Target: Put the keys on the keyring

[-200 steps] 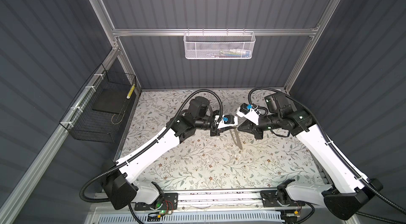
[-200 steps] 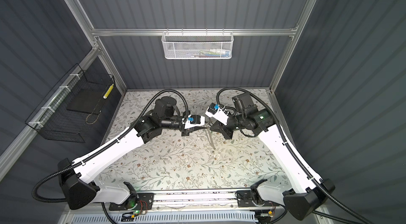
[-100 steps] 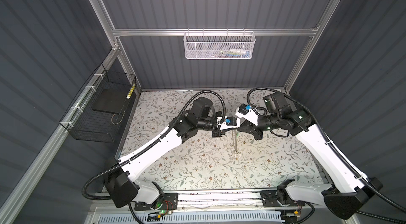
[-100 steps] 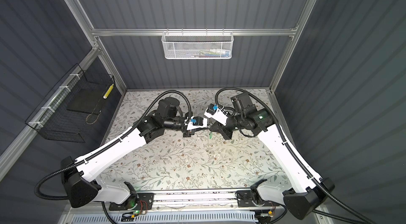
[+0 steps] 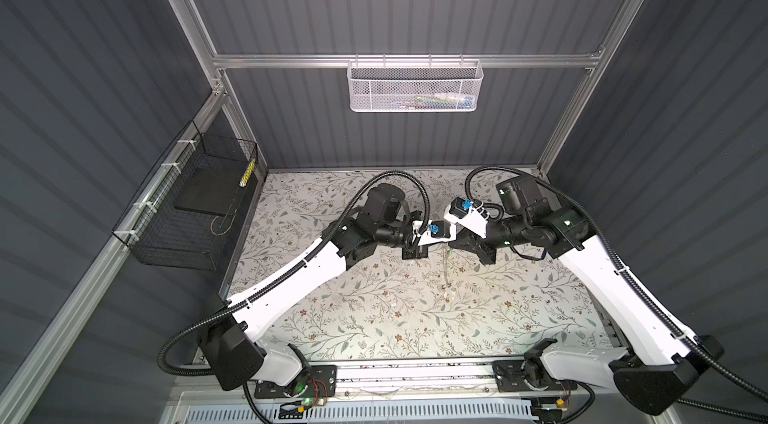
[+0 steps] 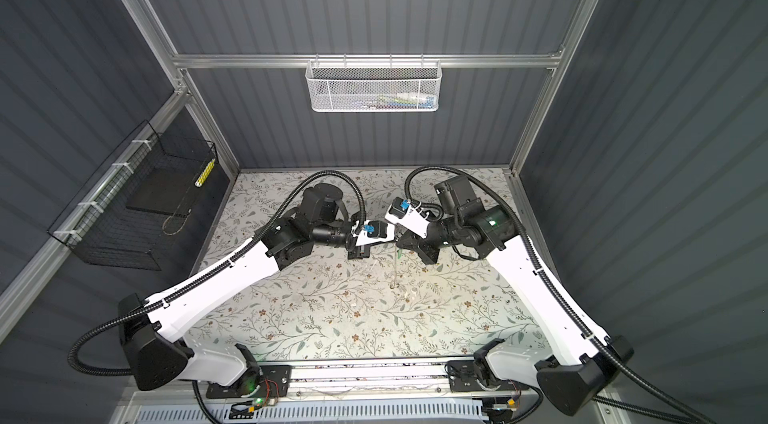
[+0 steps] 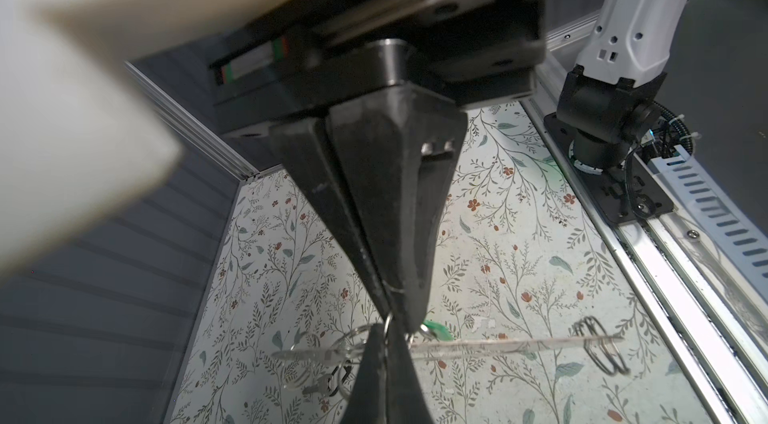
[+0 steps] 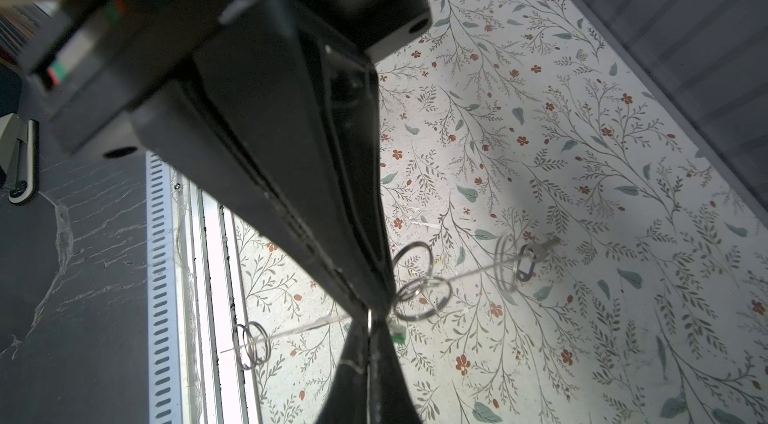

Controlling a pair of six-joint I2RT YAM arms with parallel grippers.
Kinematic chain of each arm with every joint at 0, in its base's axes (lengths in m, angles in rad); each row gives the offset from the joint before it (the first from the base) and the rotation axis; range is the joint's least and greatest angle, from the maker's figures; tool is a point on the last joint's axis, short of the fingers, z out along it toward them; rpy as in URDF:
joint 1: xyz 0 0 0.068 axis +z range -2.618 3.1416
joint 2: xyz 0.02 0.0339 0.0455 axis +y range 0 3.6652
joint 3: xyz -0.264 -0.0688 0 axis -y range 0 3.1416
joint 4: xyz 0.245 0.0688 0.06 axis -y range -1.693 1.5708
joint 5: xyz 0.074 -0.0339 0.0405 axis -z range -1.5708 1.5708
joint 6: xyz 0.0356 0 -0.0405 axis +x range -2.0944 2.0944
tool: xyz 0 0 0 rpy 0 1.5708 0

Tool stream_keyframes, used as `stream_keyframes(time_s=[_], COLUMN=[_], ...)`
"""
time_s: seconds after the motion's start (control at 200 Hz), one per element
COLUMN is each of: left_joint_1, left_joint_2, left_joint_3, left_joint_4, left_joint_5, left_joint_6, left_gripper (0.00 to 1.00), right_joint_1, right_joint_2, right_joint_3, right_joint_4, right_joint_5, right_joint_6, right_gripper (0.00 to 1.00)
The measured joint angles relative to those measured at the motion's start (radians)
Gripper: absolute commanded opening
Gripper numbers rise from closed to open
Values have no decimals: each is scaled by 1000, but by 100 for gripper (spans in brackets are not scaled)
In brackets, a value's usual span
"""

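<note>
Both grippers meet tip to tip above the middle of the floral mat. My left gripper is shut on the thin metal keyring, seen edge-on between its fingertips. My right gripper is shut on the same keyring. The ring's green tag sticks out beside the tips. A small silver key shows beyond the grippers; whether it lies on the mat or hangs, I cannot tell.
A thin clear strip hangs below the grippers, with wire rings near its ends. Loose rings show beside the tips. A white mesh basket hangs on the back wall, a black wire basket on the left wall.
My left gripper has shut on the keyring. The clear strip has swung from slanted to nearly straight down.
</note>
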Motion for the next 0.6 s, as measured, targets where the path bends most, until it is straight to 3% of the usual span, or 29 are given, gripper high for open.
stream_keyframes(time_s=[0.2,0.445,0.6], left_joint_1=[0,21,48], left_joint_2=[-6,-56,-87], left_joint_3=[-35,-158,-196], left_joint_4=[73,238,350], left_joint_5=[0,30,71], left_joint_6=[-64,-203,-296], left_gripper=[0,0,0], right_joint_1=[1,-2,-2], right_joint_2=[-46,-253,-298], right_joint_3=[-30,-216,-318], right_joint_4=[66,260,357], right_joint_5=[48,101,106], right_joint_6=[3,64,107], right_gripper=[32,39,40])
